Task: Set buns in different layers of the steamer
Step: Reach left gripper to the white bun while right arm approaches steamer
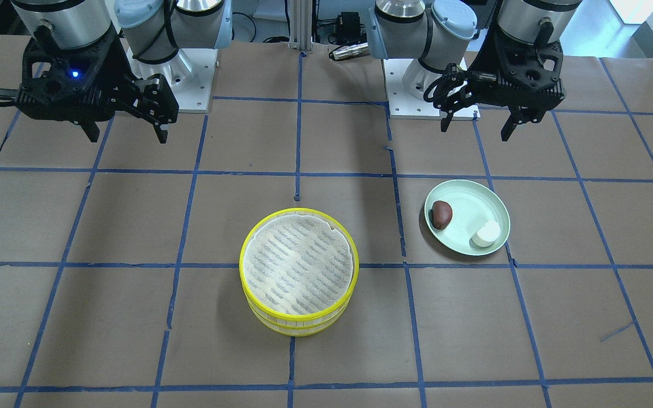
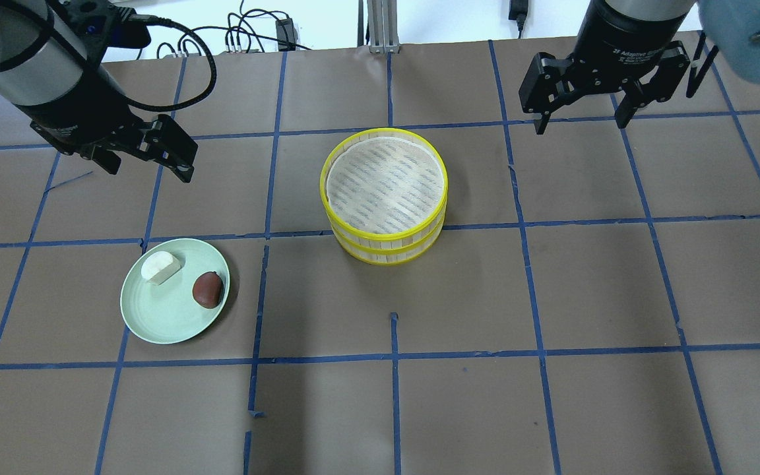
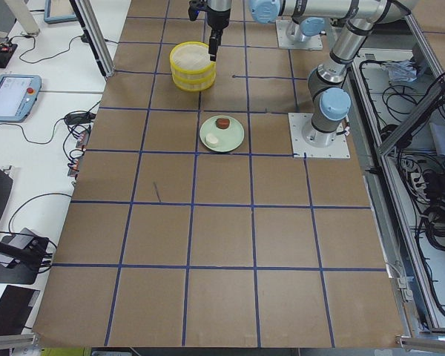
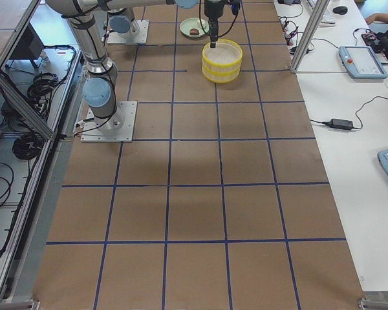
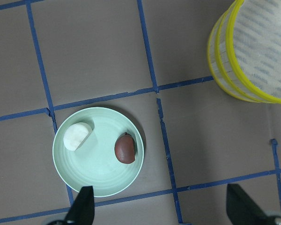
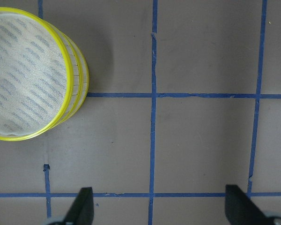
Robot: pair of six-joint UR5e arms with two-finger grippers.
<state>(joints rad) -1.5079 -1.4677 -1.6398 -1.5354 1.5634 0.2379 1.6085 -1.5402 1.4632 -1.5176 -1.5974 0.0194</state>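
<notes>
Progress looks nil: white bun [image 2: 159, 267] and brown bun [image 2: 208, 289] lie apart on the green plate [image 2: 156, 323], the two-layer steamer [image 2: 386, 247] stands stacked nearby, top layer bare; left tool [image 2: 148, 168] and right tool [image 2: 581, 125] hang with jaws spread wide, holding nothing.

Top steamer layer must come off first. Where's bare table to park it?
Bare table: beside the steamer on the right gripper's side, and the strip on the operators' side of steamer and plate. Narrower: the gap between them. Crowded: the plate, holding white bun and brown bun.
</notes>
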